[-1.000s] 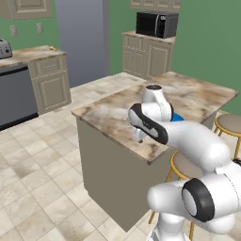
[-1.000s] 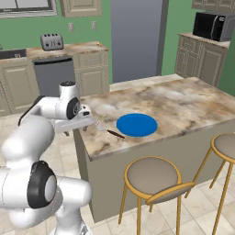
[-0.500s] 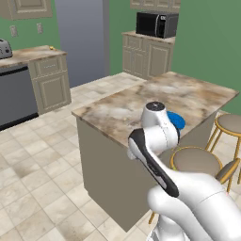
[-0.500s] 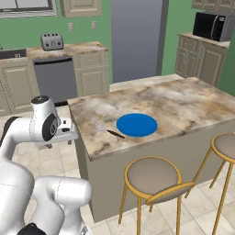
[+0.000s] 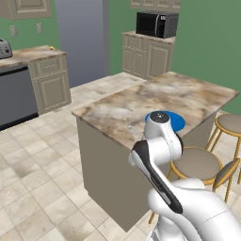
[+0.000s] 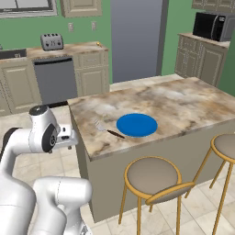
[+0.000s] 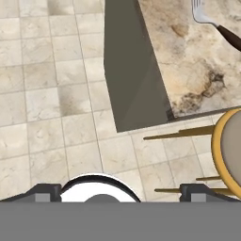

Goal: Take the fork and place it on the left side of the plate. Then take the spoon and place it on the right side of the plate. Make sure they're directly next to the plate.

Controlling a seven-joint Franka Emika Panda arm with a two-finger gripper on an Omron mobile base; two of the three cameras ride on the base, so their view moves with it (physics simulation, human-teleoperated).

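one fork [image 6: 108,130] is lying on the island [image 6: 183,103], just left of the one blue plate [image 6: 137,125], its black handle seemingly reaching the rim. two stools [image 6: 151,176] are standing by the island. the gripper [image 7: 120,195] is hanging wide open over the floor, holding nothing.

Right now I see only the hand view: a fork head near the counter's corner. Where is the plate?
Observer: The blue plate lies just beyond the fork, with the black handle's end close to its rim.
Operator: Where is the hand relative to the island?
Observer: The hand hangs off the short end of the island, over the floor, apart from the fork.
Operator: I see one stool. Any more?
Observer: A second stool stands further along the same side.
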